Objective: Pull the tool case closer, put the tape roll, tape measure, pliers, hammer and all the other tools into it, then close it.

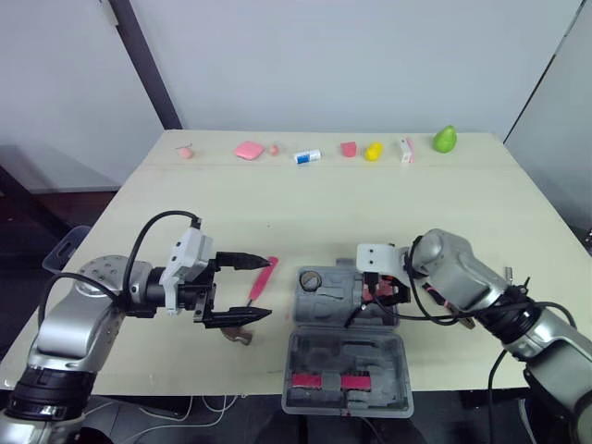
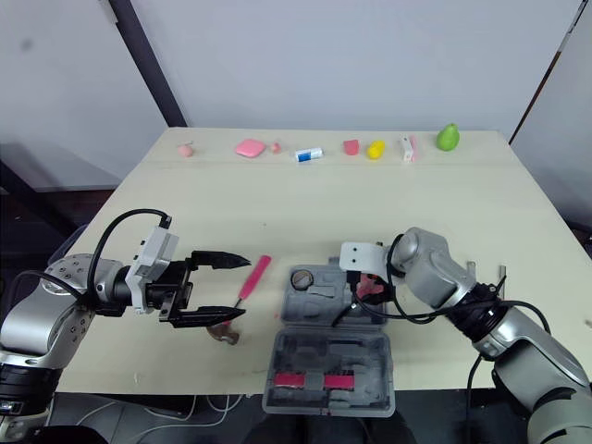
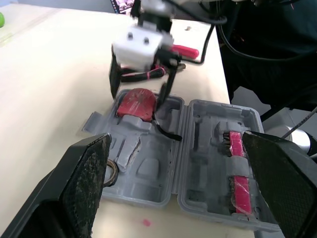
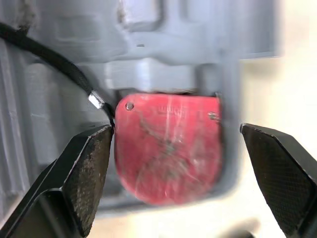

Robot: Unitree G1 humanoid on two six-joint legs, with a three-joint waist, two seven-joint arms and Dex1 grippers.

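a: so, state?
b: tool case (image 1: 314, 356) lies open at near table edge. r gripper (image 4: 174, 131) spread wide over red tape measure (image 4: 168, 148), which sits in its slot. l gripper (image 1: 268, 289) open too, holding nothing, just beside pink hammer (image 1: 262, 277).
a: risks?
b: black cable (image 4: 49, 57) droops into case; could snag and drag the measure out, imo.
a: count?
b: in case: 1 measure, 1 tape roll (image 1: 310, 279), some pink kit. outside: 1 hammer. 8 small bits (image 1: 248, 149) along far edge.
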